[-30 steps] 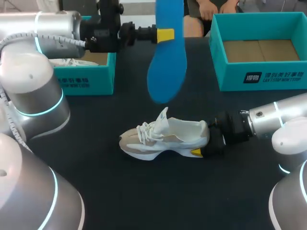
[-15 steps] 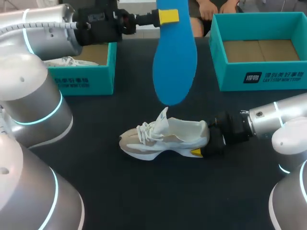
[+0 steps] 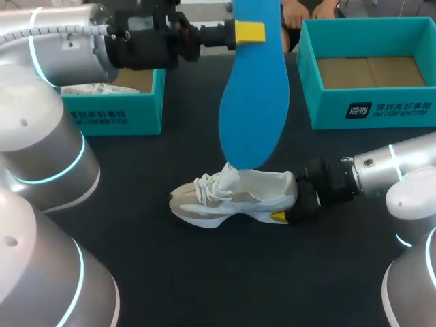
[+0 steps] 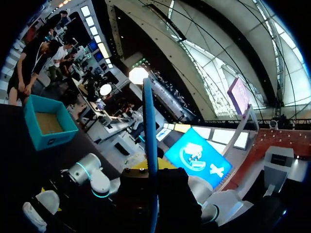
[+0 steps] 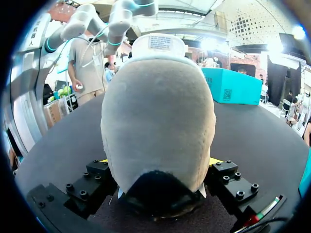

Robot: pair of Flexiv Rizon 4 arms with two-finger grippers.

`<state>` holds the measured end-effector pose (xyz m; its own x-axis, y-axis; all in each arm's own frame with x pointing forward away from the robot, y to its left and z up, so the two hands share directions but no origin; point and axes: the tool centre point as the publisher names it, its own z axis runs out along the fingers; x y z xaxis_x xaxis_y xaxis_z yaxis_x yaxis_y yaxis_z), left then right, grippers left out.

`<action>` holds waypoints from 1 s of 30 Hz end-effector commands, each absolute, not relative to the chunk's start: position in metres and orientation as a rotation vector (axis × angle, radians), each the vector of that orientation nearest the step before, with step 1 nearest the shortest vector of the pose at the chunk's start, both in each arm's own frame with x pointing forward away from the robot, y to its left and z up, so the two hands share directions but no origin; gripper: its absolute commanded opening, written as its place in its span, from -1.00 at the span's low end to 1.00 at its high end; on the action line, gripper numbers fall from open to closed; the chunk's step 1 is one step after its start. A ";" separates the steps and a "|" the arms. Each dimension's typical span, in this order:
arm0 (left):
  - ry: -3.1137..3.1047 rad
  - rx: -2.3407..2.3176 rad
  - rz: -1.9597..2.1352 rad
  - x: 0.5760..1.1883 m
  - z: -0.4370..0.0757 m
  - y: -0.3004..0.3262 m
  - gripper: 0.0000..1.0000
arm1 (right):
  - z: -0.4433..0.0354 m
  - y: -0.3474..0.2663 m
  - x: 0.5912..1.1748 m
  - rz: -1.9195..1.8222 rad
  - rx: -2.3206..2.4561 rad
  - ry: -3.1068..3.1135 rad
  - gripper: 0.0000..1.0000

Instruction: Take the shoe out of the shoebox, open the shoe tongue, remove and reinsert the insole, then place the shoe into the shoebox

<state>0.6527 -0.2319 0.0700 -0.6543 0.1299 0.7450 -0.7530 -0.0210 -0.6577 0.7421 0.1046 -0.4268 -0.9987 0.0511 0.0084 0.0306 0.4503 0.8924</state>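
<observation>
While your right arm (image 3: 395, 167) has kept its place at the right edge of the head view, your left arm (image 3: 68, 48), coming in from the upper left, has swung further toward the middle of the frame over the last second. The blue insole (image 3: 253, 109) has gone with it, shifting rightward and rising toward the head camera until its lower tip overlaps the tongue of the shoe (image 3: 235, 197). A second ago a strip of dark bench (image 3: 204, 272) showed between them. I read this as the reinsert step: the insole is out, lined up over the shoe's mouth, and its toe end looks ready to go in, though it is still held well above the shoe. The open teal shoebox (image 3: 371, 109) at upper right waits for the last step. The insole hangs nearly upright, long and flat, broad end down; in the left wrist view it is only a thin blue edge running straight out ahead of the fingers. The shoe, white and beige with loose laces, stands on its sole at the centre of the frame, toe to the left, tongue lifted. The left hand (image 3: 249, 32) pinches the insole near its upper end, at top centre. The right hand (image 3: 291, 202) is clamped on the shoe's heel, with a yellow tip on either side of it in the right wrist view.
</observation>
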 end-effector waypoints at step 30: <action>-1.478 0.797 1.718 0.621 0.048 -0.235 -1.00 | -0.431 0.105 0.743 1.630 0.075 2.660 -1.00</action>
